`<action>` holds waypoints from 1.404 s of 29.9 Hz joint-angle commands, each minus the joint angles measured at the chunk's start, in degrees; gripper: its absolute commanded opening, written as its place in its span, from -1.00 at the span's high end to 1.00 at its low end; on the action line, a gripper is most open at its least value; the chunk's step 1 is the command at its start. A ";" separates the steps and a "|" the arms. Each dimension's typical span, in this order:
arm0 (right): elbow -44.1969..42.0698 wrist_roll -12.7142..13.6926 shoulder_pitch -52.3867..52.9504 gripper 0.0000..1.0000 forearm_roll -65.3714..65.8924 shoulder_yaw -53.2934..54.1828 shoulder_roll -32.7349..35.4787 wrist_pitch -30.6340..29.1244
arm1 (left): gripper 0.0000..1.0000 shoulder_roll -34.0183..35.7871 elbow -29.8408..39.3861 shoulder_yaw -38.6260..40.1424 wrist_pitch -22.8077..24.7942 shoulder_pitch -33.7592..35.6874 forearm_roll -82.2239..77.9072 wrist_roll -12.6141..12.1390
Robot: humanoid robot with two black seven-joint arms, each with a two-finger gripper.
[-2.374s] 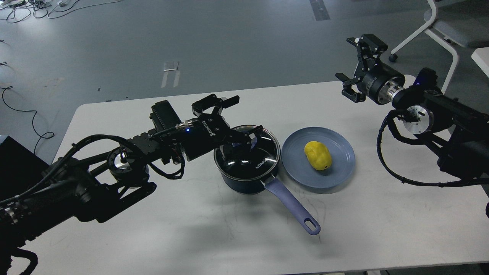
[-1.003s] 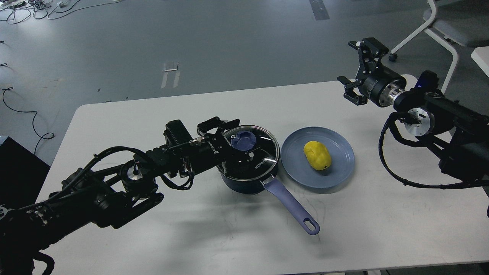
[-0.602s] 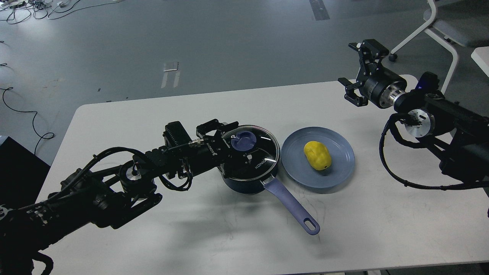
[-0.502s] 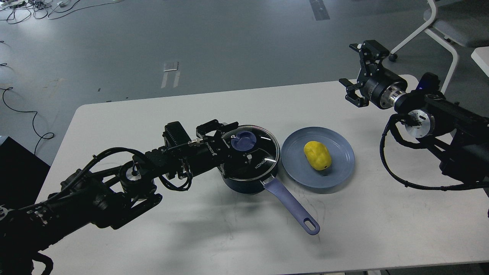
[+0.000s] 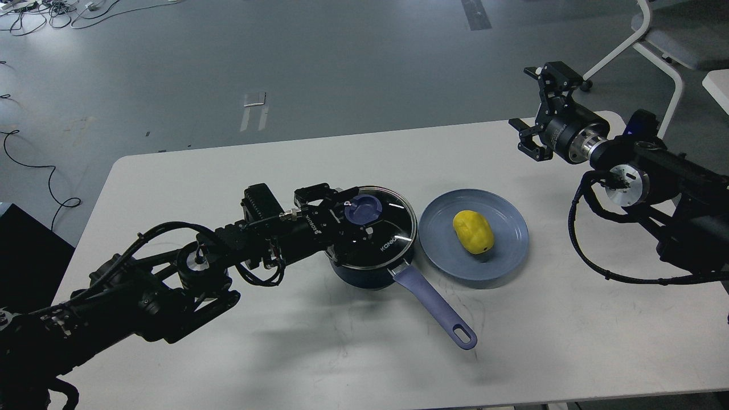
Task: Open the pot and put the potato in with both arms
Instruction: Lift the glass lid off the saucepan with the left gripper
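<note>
A dark blue pot (image 5: pixel 364 273) with a purple handle (image 5: pixel 435 310) stands mid-table, covered by a glass lid (image 5: pixel 387 233) with a blue knob (image 5: pixel 364 209). My left gripper (image 5: pixel 356 216) reaches in from the left, low over the lid, its two fingers closed against either side of the knob. A yellow potato (image 5: pixel 473 231) lies on a blue plate (image 5: pixel 444 250) just right of the pot. My right gripper (image 5: pixel 535 108) is open and empty, raised over the table's far right corner, well away from the potato.
The white table (image 5: pixel 228 341) carries only the pot and plate. A white chair (image 5: pixel 666 51) stands behind the table's right corner. Cables (image 5: pixel 34 165) lie on the grey floor at the far left.
My left gripper came down from above the lid to the knob's level and its fingers have closed in on the knob. My right gripper drifted slightly right. Pot, lid and potato have not moved.
</note>
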State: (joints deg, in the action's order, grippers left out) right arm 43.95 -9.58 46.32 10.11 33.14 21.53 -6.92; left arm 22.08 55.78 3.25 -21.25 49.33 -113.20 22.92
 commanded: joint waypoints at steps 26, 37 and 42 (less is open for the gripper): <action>-1.50 0.00 0.35 -1.00 -0.01 -0.09 -0.09 0.07 | 0.30 5.95 8.20 0.36 1.47 8.84 5.88 4.68; -1.50 0.00 0.61 -1.00 -0.01 0.00 -0.17 -0.02 | 0.30 16.06 2.32 -2.72 1.47 6.66 6.15 5.08; -1.59 0.09 0.88 -1.00 -0.01 0.00 -0.18 0.07 | 0.30 20.19 1.26 -2.72 1.12 3.49 6.76 5.08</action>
State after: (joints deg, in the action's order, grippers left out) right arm 42.41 -9.58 47.08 10.10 33.14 21.37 -6.87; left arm 40.61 57.77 0.56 -19.84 54.51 -106.94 28.00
